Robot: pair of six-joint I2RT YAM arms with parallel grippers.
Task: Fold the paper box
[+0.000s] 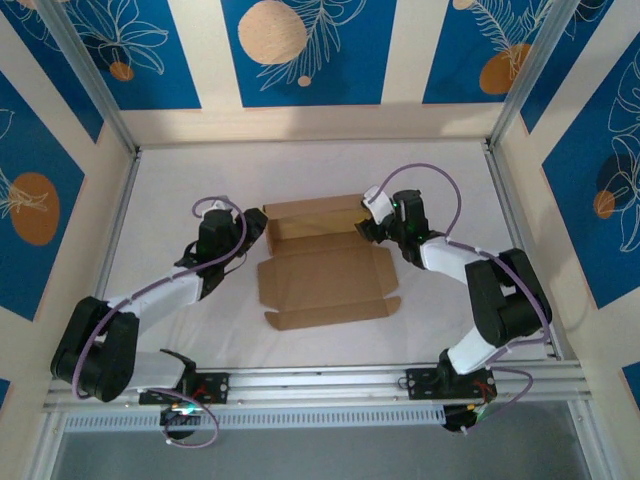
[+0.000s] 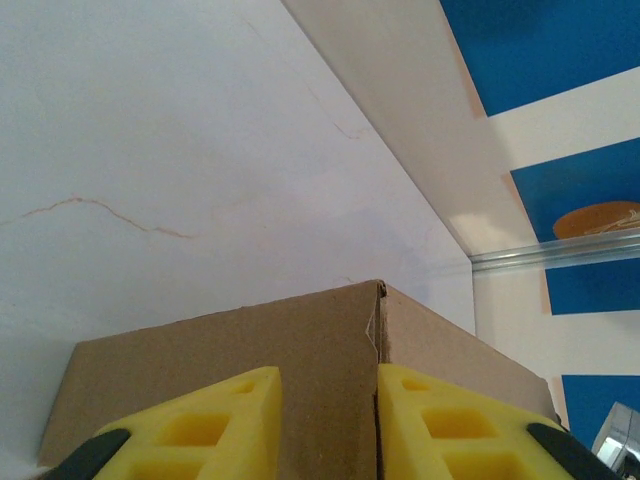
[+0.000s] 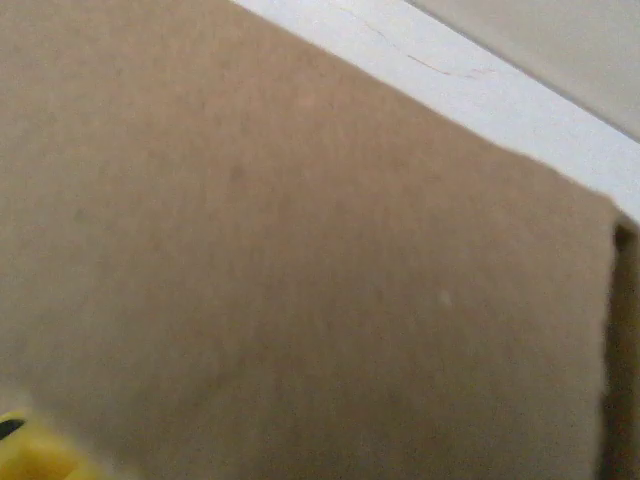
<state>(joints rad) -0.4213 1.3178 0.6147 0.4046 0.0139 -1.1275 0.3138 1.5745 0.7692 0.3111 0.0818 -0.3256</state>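
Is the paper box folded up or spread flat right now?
Partly folded. On the paper box, far walls stand up, meeting at a corner; the near panel and flaps lie flat.

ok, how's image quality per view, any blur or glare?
Top external: sharp and evenly lit, no harsh shadows, paper box clearly outlined. Left wrist: box edge in focus, yellow fingers slightly soft up close, bright glare on the metal rail. Right wrist: the box sits too close to the lens, blurred, no usable surface detail.
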